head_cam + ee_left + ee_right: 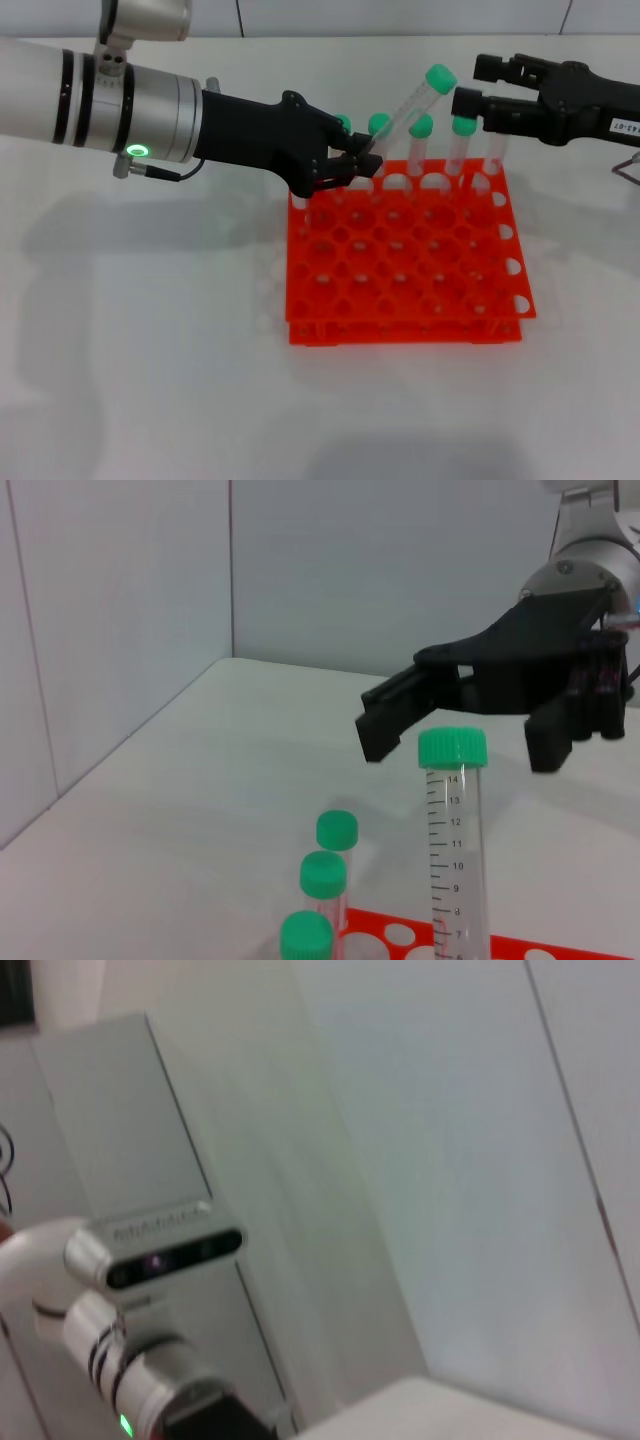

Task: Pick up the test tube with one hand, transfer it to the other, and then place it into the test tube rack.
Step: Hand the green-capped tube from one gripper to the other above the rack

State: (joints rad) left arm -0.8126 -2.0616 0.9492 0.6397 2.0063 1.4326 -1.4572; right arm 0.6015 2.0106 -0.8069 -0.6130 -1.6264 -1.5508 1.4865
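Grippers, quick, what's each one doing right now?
Left gripper: shut on the test tube.
Right gripper: open, empty, beside the tube's cap.

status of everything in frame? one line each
left gripper: shut on test tube, over the rack's far edge
test tube: capped, tilted, lifted clear of the rack
right gripper: open, beside the tube's cap, not touching
test tube rack: flat on table, mostly empty
other tubes: capped, upright in the far row

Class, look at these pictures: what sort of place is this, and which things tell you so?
Probably a laboratory test bench: an orange test tube rack with green-capped tubes stands on a plain white table, worked by two robot arms.
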